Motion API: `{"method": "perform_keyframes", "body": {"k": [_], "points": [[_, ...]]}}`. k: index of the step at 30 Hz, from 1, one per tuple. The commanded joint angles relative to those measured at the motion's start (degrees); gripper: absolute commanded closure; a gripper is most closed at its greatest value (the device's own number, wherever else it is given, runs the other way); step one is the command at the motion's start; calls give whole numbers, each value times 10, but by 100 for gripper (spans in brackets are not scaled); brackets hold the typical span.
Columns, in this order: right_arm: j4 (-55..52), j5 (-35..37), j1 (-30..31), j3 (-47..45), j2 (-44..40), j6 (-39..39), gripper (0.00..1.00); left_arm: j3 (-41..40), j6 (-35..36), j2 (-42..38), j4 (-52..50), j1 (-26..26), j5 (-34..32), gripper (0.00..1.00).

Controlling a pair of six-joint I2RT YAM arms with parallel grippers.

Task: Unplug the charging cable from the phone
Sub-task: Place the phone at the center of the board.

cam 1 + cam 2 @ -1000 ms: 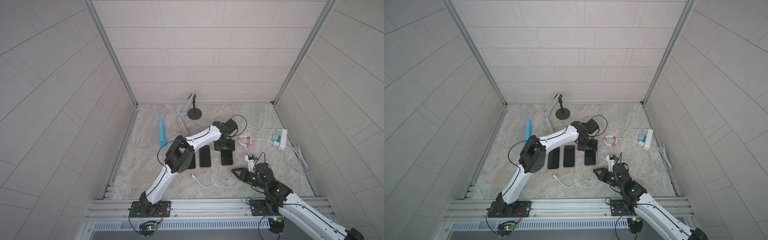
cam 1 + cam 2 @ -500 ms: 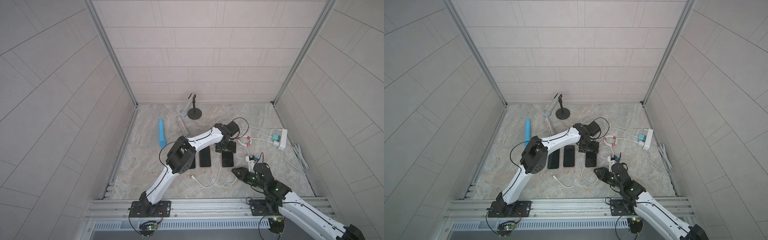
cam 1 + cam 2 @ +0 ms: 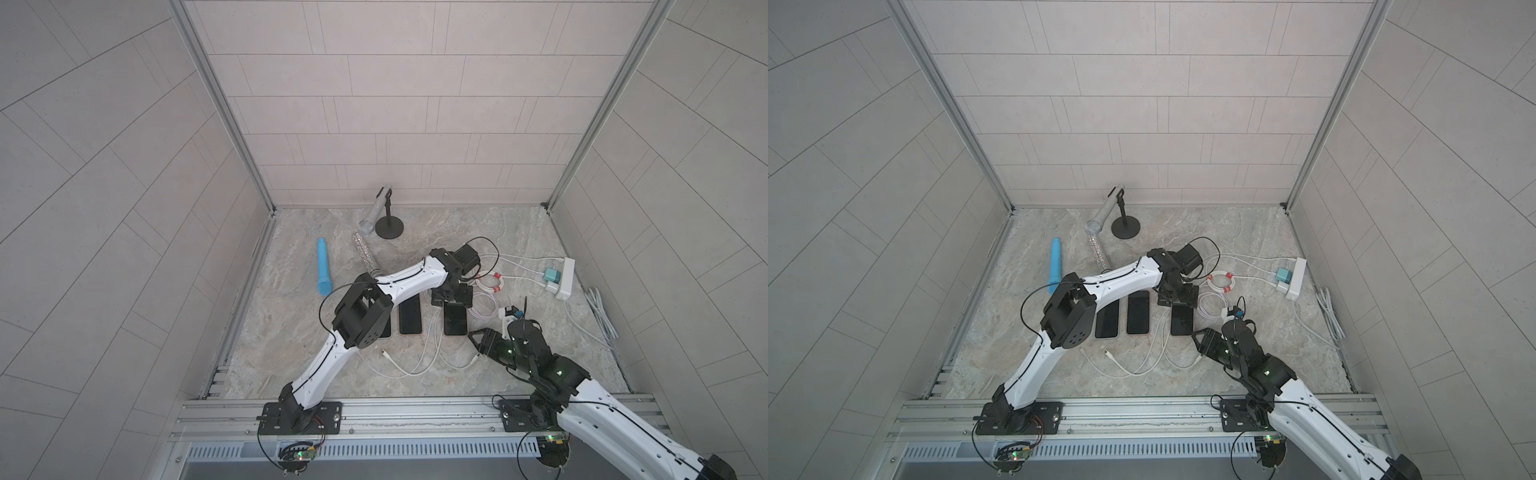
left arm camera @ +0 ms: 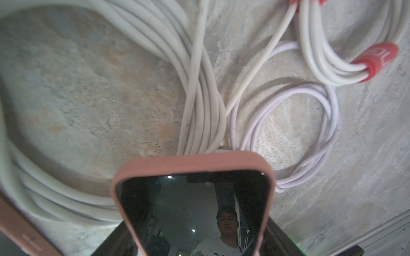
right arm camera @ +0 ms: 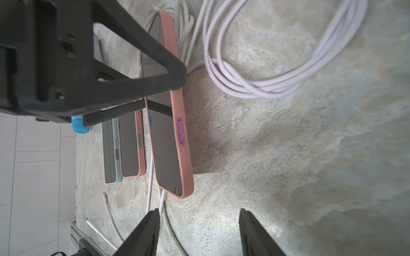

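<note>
The phone [image 3: 455, 323] [image 3: 1181, 322], in a pink case, is the rightmost of three lying screen up. My left gripper [image 3: 451, 298] [image 3: 1177, 298] is shut across its far end; the left wrist view shows the phone [image 4: 193, 199] between the dark fingers [image 4: 286, 239] of that gripper [image 4: 199, 240]. My right gripper [image 3: 473, 343] [image 3: 1197, 340] [image 5: 199, 223] stands open just off the near end of the phone [image 5: 170, 144], holding nothing. A white charging cable [image 5: 168, 226] runs from under that end along one of my fingers [image 5: 144, 235]. No plug shows in the phone's near end.
Two more phones [image 3: 410, 320] [image 3: 384, 328] lie to the left. A loose cable with a bare plug [image 3: 385, 354] lies in front. Coiled cables with red ties [image 3: 492, 282] and a power strip [image 3: 566, 279] are at the right. A blue cylinder [image 3: 323, 270], a glitter microphone [image 3: 365, 254] and a stand [image 3: 389, 228] are behind.
My right gripper's jaws have gone from shut to open. The left gripper has shifted slightly on the phone's far end, and the right arm has hardly moved.
</note>
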Motion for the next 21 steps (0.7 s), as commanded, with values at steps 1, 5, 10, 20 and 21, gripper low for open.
{"method": "perform_keyframes", "body": {"k": [1,5,10,20,21], "points": [[-42,32,-4,23,2,-26,36,-20,9,32,2,-2,-1,88],[-52,40,-12,46,12,-45,31,-22,11,31,2,-2,-2,80],[-64,45,-24,79,27,-76,26,-24,13,29,2,-2,-5,67],[-85,36,-73,144,57,-138,18,-27,20,19,1,-2,-5,34],[-86,35,-78,150,61,-145,17,-27,21,19,2,-2,-5,30]]}}
